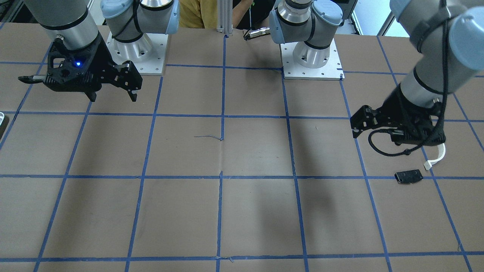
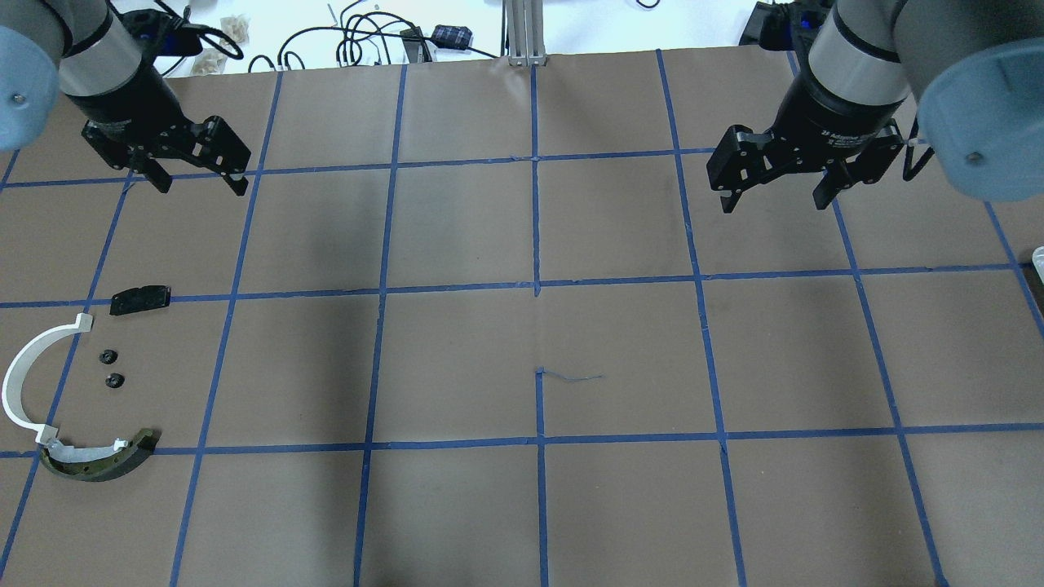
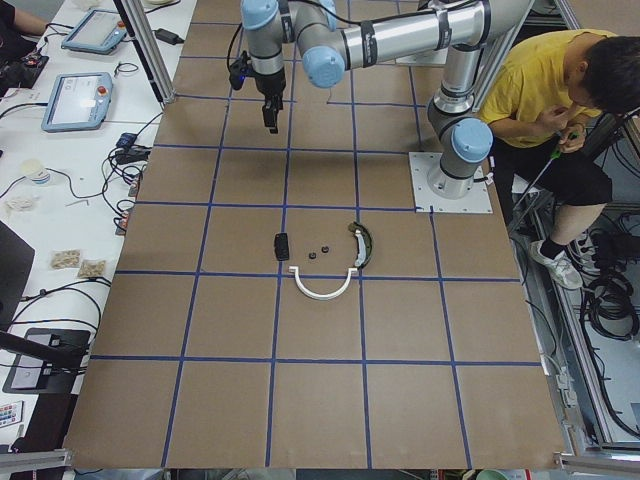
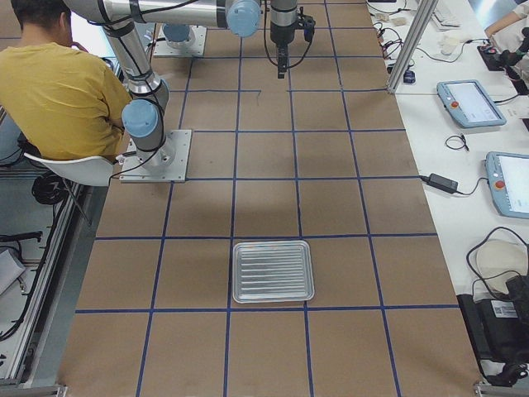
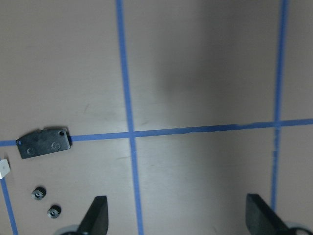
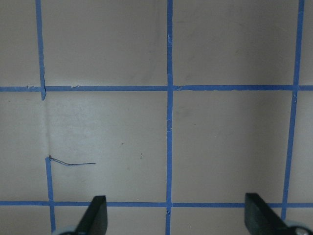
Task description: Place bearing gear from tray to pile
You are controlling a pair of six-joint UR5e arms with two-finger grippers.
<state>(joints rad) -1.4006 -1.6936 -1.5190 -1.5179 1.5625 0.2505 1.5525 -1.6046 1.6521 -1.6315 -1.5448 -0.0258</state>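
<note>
We see the left gripper spread wide in the upper left of the overhead view, with nothing between its jaws and nothing touching them. In its own wrist view the two dark fingers stand far apart at the bottom edge, with only the taped brown table between them. The right gripper sits in the upper right of the overhead view, just as wide and holding nothing; its wrist view shows only blue grid lines between its fingertips. Two small bearing gears lie flat in the pile at the lower left of the overhead view, below the left gripper and well apart from it. They are black, round and toothed, close to each other but not touching. They rest inside the curve of the white arc strip, below the black plate and above the olive-and-black curved piece. That piece touches the lower end of the arc. In the left wrist view the gears sit in the lower left corner, left of the near finger. The tray, a silvery ribbed rectangle with rounded corners, lies at lower centre of the right-side view, well apart from both grippers.
</note>
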